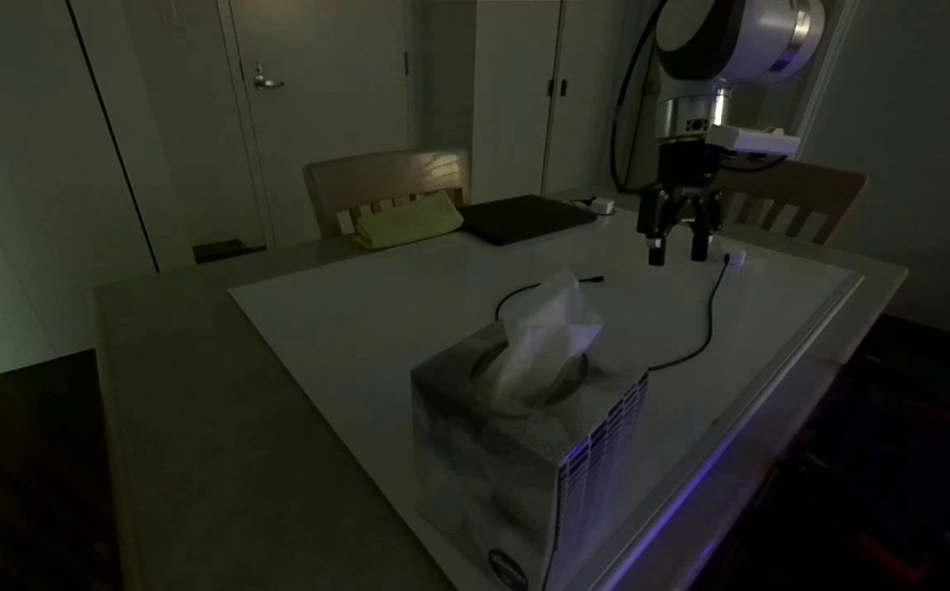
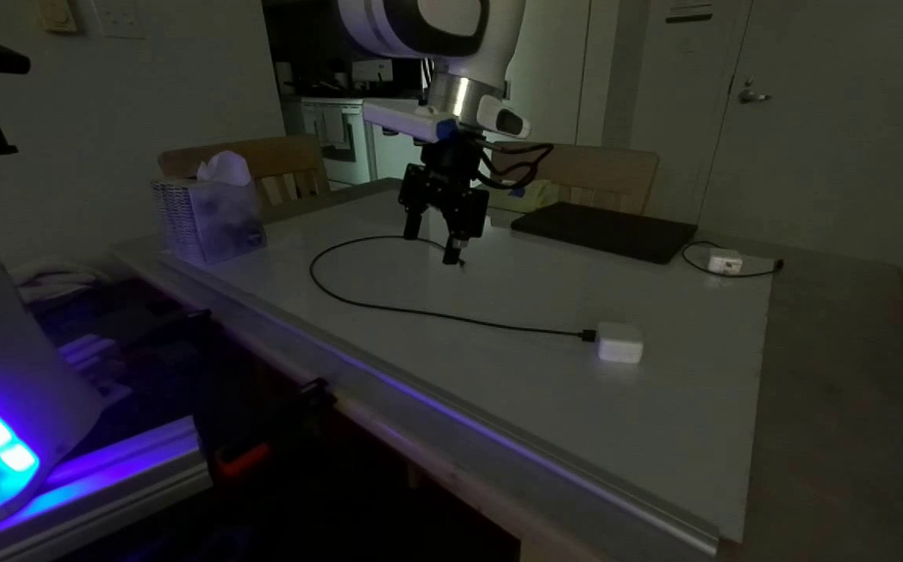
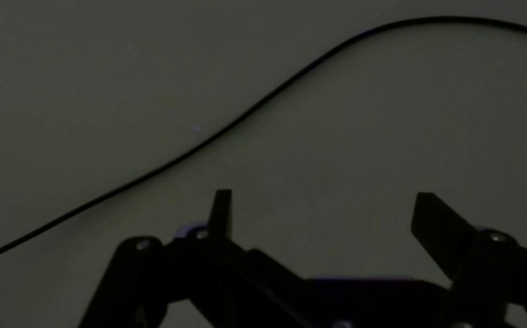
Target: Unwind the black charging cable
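The black charging cable (image 2: 389, 307) lies on the white board in one wide open curve, with no crossing turns showing. It also shows in an exterior view (image 1: 710, 312), partly hidden by the tissue box. One end plugs into a white charger block (image 2: 619, 343), also seen in an exterior view (image 1: 735, 258). The free end (image 1: 594, 280) lies on the board. In the wrist view the cable (image 3: 254, 108) runs diagonally, ahead of and left of the fingertips. My gripper (image 3: 324, 195) is open and empty. It hangs above the board in both exterior views (image 1: 678, 250) (image 2: 432, 240), apart from the cable.
A tissue box (image 1: 483, 460) stands on the board, also seen in an exterior view (image 2: 225, 218). A flat black slab (image 2: 603, 230), a folded green cloth (image 1: 410, 220) and another white charger with a short cable (image 2: 724, 261) lie along the far side. Chairs stand around the table.
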Available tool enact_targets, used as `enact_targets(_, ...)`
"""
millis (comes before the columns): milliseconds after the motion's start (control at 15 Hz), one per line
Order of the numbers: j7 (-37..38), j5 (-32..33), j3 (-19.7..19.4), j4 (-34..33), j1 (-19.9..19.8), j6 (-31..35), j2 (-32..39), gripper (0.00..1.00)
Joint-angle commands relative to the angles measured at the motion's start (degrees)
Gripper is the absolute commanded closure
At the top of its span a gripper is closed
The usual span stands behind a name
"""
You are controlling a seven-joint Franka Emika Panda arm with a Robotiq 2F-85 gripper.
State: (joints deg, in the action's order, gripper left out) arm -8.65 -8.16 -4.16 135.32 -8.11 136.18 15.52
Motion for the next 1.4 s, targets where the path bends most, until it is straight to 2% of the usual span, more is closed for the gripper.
enact_targets(0, 0.06, 0.07, 0.05, -0.11, -0.07, -0.15, 0.00, 0.00)
enact_targets(267, 0.08, 1.64, -0.14, 0.32, 0.40, 2.27, 1.01, 0.00)
enact_targets(667, -4.63, 12.42, 0.49, -2.59, 2.19, 1.54, 2.85, 0.00)
enact_targets(1133, -12.59, 24.37, 1.34, -13.22, 4.00, 0.68, 9.51, 0.00)
enact_targets(1333, -17.48, 22.29, 2.96, -19.18, 2.70, -1.54, 12.39, 0.00)
